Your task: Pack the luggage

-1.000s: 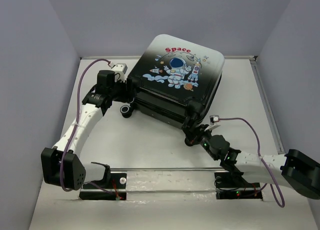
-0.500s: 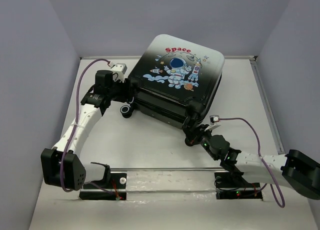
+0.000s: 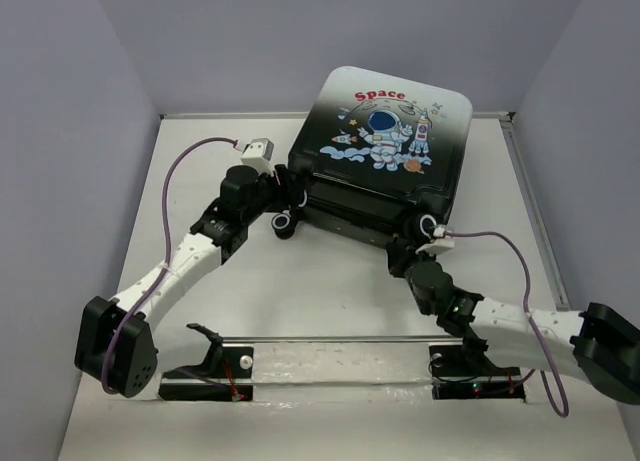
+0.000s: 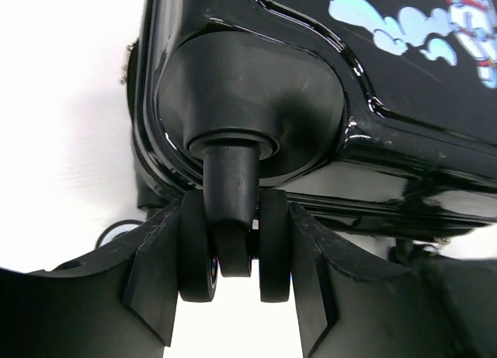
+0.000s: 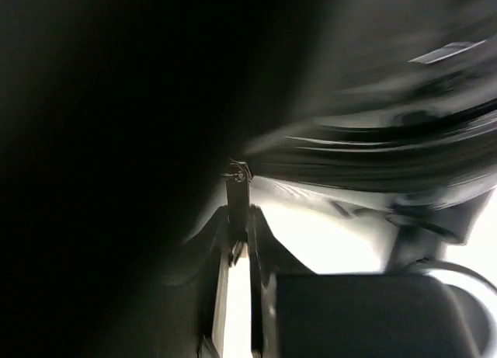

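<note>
The luggage point(image 3: 390, 131) lies closed and flat at the back of the table, astronaut and red "Space" print facing up. My left gripper point(image 3: 290, 194) is at its near left corner. In the left wrist view my left gripper point(image 4: 233, 257) is shut on the twin black caster wheel point(image 4: 273, 241), a finger pressed against each outer side, under the glossy shell point(image 4: 388, 86). My right gripper point(image 3: 405, 253) is at the near right corner. There my right gripper point(image 5: 239, 234) is shut on a thin zipper pull point(image 5: 237, 195) that hangs from the dark, blurred shell point(image 5: 373, 140).
A second wheel point(image 3: 283, 222) sticks out below the left gripper and another point(image 3: 428, 225) sits by the right one. Grey walls close in the table on the left, back and right. A metal rail point(image 3: 340, 338) runs between the arm bases.
The luggage has slid to the right and turned, both grippers going along with it. My left gripper's jaws have closed in on the wheel.
</note>
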Available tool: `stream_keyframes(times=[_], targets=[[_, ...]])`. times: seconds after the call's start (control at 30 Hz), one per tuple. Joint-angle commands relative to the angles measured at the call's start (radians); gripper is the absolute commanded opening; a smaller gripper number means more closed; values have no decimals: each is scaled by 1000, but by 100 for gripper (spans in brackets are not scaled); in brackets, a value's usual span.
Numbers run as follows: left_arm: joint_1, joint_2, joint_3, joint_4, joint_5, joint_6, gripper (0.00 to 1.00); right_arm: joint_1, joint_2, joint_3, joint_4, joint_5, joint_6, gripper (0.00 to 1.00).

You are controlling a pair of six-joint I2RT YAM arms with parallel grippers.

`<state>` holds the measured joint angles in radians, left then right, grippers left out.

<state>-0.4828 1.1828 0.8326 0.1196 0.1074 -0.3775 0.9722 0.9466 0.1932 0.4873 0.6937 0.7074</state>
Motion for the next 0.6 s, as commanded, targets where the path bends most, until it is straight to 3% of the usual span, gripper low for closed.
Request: stream_keyframes(times=[0.0, 0.33, 0.57], targets=[[-237, 11, -9, 288, 463, -261, 6, 57, 193, 163, 212, -172, -97, 7], [-260, -78, -30, 341, 445, -287, 6, 126, 595, 512, 206, -299, -183, 7], [-258, -215, -99, 357, 436, -322, 6, 126, 797, 589, 414, -646, -117, 7]])
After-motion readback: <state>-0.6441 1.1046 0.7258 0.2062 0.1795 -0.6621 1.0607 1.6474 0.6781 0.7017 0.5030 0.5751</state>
